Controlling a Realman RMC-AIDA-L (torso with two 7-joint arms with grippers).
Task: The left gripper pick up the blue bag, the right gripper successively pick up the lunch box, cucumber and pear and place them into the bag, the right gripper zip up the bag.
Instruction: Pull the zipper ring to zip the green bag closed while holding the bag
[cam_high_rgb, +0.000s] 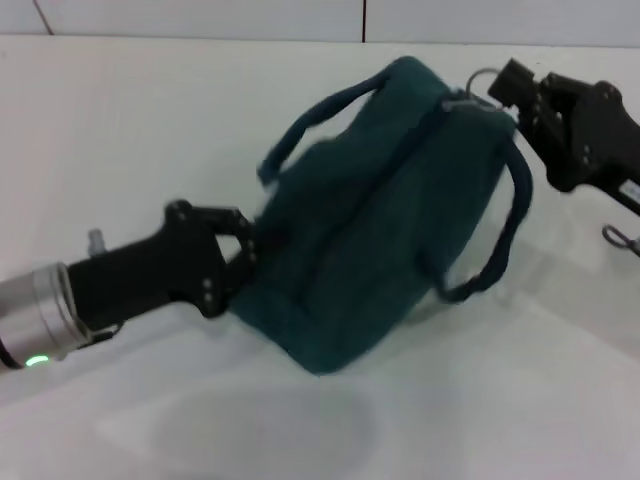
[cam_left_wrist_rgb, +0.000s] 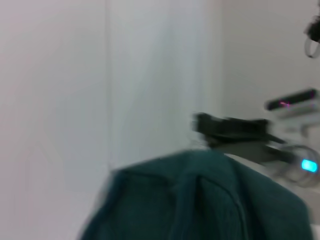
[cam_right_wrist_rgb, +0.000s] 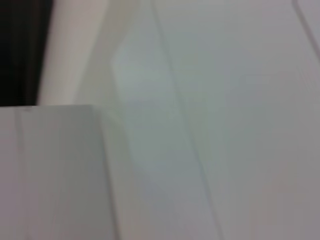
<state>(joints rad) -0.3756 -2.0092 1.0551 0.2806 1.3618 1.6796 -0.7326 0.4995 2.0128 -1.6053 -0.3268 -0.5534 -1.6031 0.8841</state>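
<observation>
**Two grippers on a zipped blue bag**

The right gripper (cam_high_rgb: 497, 88) sits at the far right end of the blue bag (cam_high_rgb: 385, 215), its black fingertips meeting at the metal ring pull (cam_high_rgb: 482, 76) of the zipper. The fingers look pinched on the ring or right against it, but the head view does not show clearly enough whether they actually clamp it. The zipper seam runs along the top of the bag from that end and appears drawn shut.

The left gripper (cam_high_rgb: 245, 245) comes in from the near left and presses into the bag's left side (its fingertips are buried in the fabric, so the jaw opening cannot be read); it looks to be holding the fabric there. The bag lies tilted, low end toward the left gripper, high end toward the right one. One looped handle (cam_high_rgb: 310, 125) arches over the far side, the other (cam_high_rgb: 500, 235) hangs off the near right side.

The white table (cam_high_rgb: 150, 130) stretches open on the far left and in front of the bag. In the left wrist view the teal fabric (cam_left_wrist_rgb: 195, 200) fills the lower part, with the right arm (cam_left_wrist_rgb: 235, 127) beyond it.
</observation>
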